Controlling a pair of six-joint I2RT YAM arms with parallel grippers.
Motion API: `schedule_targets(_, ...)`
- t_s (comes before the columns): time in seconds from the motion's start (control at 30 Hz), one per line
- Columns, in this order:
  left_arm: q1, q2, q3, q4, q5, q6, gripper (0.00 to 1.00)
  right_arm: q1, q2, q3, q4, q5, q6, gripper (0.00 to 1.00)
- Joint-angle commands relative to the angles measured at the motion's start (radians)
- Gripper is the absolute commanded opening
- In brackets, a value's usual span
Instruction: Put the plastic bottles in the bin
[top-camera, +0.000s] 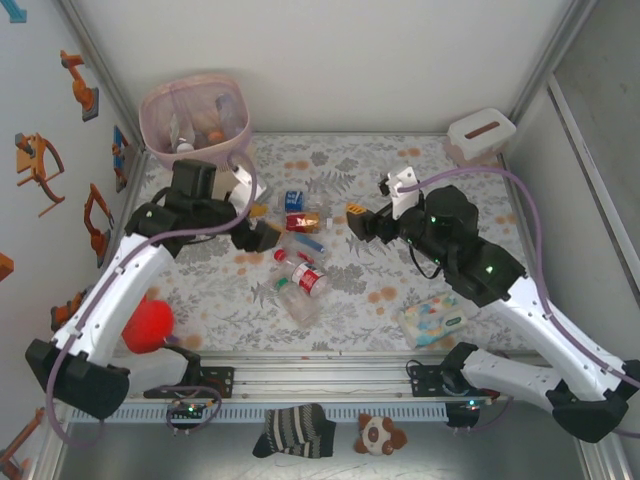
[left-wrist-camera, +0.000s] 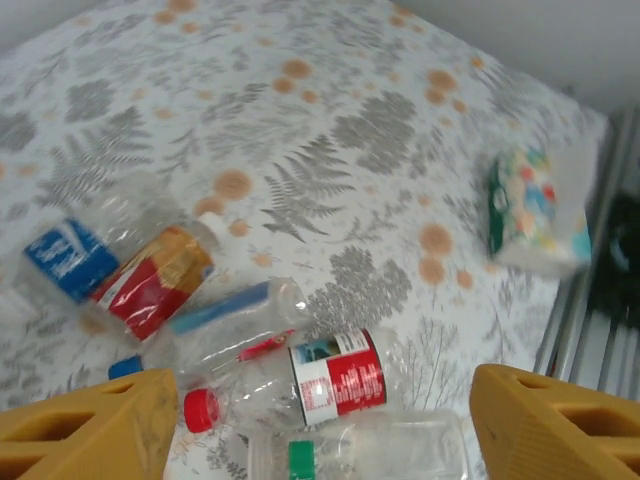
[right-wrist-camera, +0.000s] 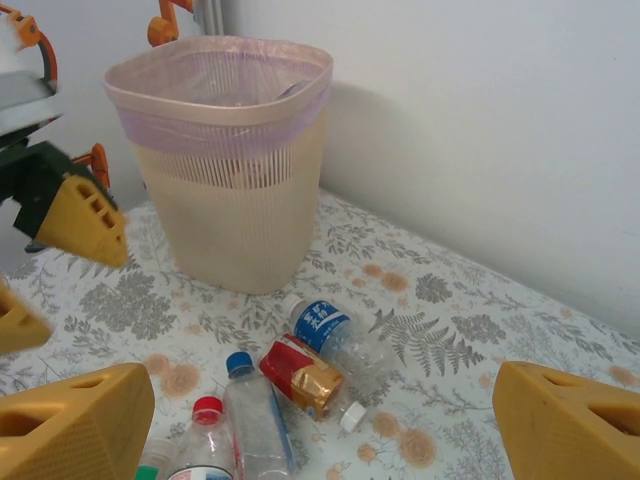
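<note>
Several plastic bottles lie in a cluster mid-table: a blue-labelled one (top-camera: 293, 199), a red-and-gold one (top-camera: 303, 221), one with a red label and red cap (top-camera: 305, 277) and a clear one (top-camera: 300, 303). The beige bin (top-camera: 190, 115) with its pink liner stands at the back left, with bottles inside. My left gripper (top-camera: 262, 230) hovers open just left of the cluster; its yellow fingers (left-wrist-camera: 90, 430) are well above the red-labelled bottle (left-wrist-camera: 335, 378), without touching. My right gripper (top-camera: 358, 218) is open, right of the cluster, facing the bin (right-wrist-camera: 225, 160) and the bottles (right-wrist-camera: 300, 375).
A white tissue box (top-camera: 480, 135) sits at the back right corner. A pastel wipes pack (top-camera: 433, 320) lies front right. A red ball (top-camera: 148, 325) rests by the left arm. A striped sock (top-camera: 295, 430) and a plush toy (top-camera: 380, 435) lie beyond the front rail.
</note>
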Motion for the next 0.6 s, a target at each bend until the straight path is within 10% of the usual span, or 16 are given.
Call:
schedule_targets(0.0, -0.059, -0.077, -0.064, -0.034, 0.047, 0.315, 0.81, 0.002, -0.028, -0.013, -0.012, 0.032, 0.011, 0.87)
schedule_targets(0.57, -0.352, -0.007, -0.183, -0.155, -0.411, 0.792, 0.84, 0.002, -0.044, -0.021, -0.030, 0.017, -0.018, 0.87)
